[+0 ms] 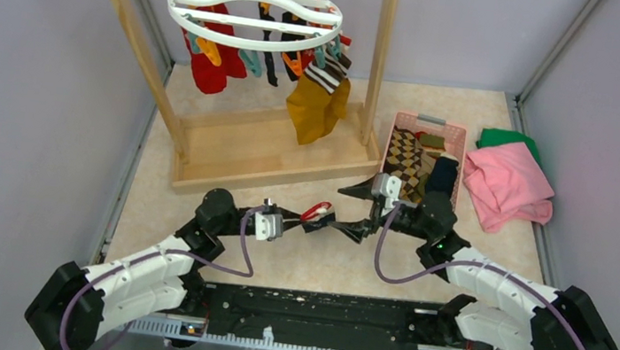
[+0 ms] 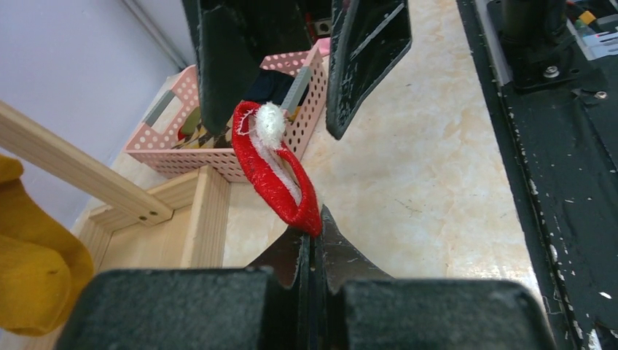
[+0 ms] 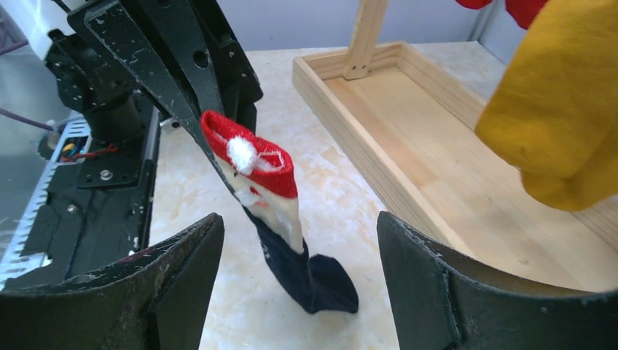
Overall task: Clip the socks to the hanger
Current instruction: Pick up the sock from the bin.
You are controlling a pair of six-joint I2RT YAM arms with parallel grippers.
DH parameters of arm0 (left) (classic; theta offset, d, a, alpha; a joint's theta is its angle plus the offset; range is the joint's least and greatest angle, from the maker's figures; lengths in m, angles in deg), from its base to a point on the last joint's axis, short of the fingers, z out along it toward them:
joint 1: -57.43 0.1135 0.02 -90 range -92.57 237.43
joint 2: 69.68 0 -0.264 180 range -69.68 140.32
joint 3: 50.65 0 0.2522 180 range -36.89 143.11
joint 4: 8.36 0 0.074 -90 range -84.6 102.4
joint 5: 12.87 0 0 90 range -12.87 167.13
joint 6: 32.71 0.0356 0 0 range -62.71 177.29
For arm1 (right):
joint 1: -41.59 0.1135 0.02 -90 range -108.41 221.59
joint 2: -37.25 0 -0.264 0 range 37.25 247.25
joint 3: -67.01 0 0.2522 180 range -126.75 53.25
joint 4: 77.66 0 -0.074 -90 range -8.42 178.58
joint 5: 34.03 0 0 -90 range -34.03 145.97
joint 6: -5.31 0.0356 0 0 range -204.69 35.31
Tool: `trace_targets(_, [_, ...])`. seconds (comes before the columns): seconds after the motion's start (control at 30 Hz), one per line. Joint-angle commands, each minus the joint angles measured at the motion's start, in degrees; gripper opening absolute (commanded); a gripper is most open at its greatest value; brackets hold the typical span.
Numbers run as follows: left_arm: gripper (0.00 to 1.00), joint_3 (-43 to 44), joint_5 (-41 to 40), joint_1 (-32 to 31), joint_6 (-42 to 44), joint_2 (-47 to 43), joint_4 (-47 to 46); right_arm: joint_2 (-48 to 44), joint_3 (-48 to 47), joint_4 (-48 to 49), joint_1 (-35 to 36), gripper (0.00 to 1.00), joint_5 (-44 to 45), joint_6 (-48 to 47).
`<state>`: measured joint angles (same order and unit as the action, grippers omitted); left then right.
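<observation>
Socks (image 1: 209, 73) hang clipped under the hanger (image 1: 251, 44), which hooks on the wooden rack (image 1: 270, 148) at the far left of the table (image 1: 313, 265). I make out red ones, black ones, a striped one and a big mustard sock (image 1: 317, 104). More lie in the pink basket (image 1: 429, 119) just right of the rack, with a pink cloth (image 1: 506, 186) beyond it.

From overhead I see both arms meeting near the middle of the table. Of the red-cuffed sock (image 1: 313, 211) between them, a small red loop and a dark part below it show.

The left wrist view tells me more. The left gripper (image 2: 313, 237) has its jaws pressed together on the edge of the red cuff, and a white pompom sits at the far end of the loop. Facing it, the right gripper (image 2: 278, 136) stands with its jaws well apart. The foot of the sock is hidden from this camera.

The right wrist view fills that in. Under the red cuff comes a white band, then a dark navy foot hanging straight down with the toe curled at the table. I cannot tell whether the toe touches the table. The right gripper's fingers (image 3: 182, 262) sit on either side of the sock, and neither one touches it.
</observation>
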<state>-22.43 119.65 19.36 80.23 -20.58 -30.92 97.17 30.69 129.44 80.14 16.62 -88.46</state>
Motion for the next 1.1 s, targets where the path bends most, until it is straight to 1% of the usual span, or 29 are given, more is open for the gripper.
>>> trace_targets(0.0, [0.00, 0.6, 5.5, -0.5, 3.0, -1.3, -1.2, 2.6, -4.1, 3.1, 1.6, 0.75, -4.6, -1.0])
trace_targets(0.07, [0.00, 0.6, 5.9, -0.6, 3.0, -1.7, -1.2, 3.3, -4.6, 3.0, 2.2, 0.73, -5.5, -1.3])
trace_targets(0.17, [0.00, 0.5, 6.1, -0.7, 3.0, -2.0, -1.2, 3.2, -4.5, 3.1, 2.8, 0.67, -6.3, -1.9])
trace_targets(0.3, [0.00, 0.4, 5.7, -0.7, 2.6, -2.0, -1.4, 2.4, -4.5, 3.0, 3.4, 0.56, -7.2, -2.1])
trace_targets(0.5, [0.00, 0.4, 3.6, -0.7, 1.0, -2.0, -1.4, 1.7, -4.0, 5.6, 4.7, 0.41, -7.0, -1.6])
trace_targets(0.6, [0.00, 0.7, 1.5, -0.7, 0.1, -2.3, -0.1, 1.7, -4.2, 5.5, 5.5, 0.29, -6.5, -1.6])
trace_targets(0.77, [0.00, 0.8, -3.8, -0.7, -4.0, -3.3, 0.1, 1.0, -4.6, 2.7, 5.8, 0.01, -4.8, -2.1])
trace_targets(0.9, [0.00, -0.1, -8.5, -0.7, -10.1, -3.6, -3.1, 0.0, -4.8, 0.8, 5.8, 0.00, -3.5, -0.5])
trace_targets(0.93, [0.08, -0.3, -9.8, -0.6, -12.1, -3.3, -4.2, -0.1, -4.9, 0.3, 5.8, 0.00, -3.4, 0.0])
trace_targets(0.97, [0.19, -0.4, -11.1, -0.6, -14.3, -3.0, -5.1, -0.2, -5.0, 0.0, 5.8, 0.00, -2.9, 0.6])
trace_targets(1.0, [0.33, -0.5, -11.8, -0.5, -16.1, -2.7, -5.6, -0.3, -5.2, -0.6, 5.8, 0.00, -1.8, 1.6])
trace_targets(1.03, [0.39, -0.4, -12.0, -0.3, -17.4, -2.4, -5.8, -0.3, -5.7, -1.5, 5.8, 0.00, -0.5, 2.5])
trace_targets(1.07, [0.51, -0.5, -12.0, -0.1, -19.0, -2.3, -5.8, -0.4, -6.2, -2.9, 5.8, 0.00, 0.9, 3.2])
